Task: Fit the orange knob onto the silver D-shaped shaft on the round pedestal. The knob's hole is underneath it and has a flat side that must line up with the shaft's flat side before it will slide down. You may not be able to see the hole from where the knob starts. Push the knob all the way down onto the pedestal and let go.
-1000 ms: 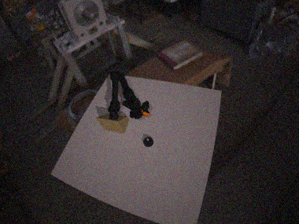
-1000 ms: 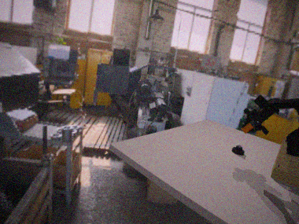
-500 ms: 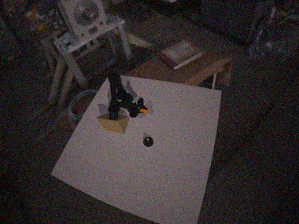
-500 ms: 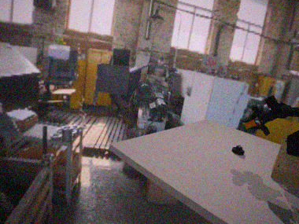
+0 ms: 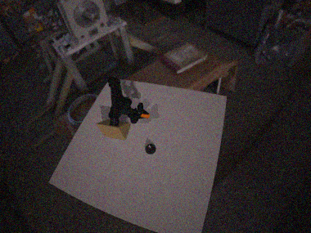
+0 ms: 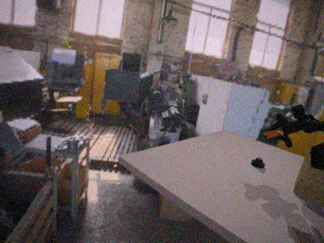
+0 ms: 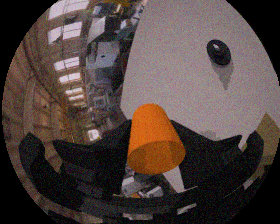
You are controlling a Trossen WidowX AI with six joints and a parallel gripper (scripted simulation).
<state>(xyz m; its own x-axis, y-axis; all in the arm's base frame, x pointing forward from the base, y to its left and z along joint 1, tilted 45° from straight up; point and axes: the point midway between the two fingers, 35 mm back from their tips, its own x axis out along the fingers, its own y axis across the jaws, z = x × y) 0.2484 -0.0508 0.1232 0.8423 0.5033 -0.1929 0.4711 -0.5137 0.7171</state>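
Note:
The orange knob is a tapered cylinder, held in the air and tipped nearly onto its side. My gripper is shut on it, one black finger on each side. The round dark pedestal stands on the table, apart from the knob and lower than it. The silver shaft shows as a small bright spot on it; its flat side cannot be made out. No hole shows in the knob's visible faces.
The pale table carries the pedestal. A tan block is at the arm's base. The arm's shadow falls on the table. A wooden bench with a book stands behind the table.

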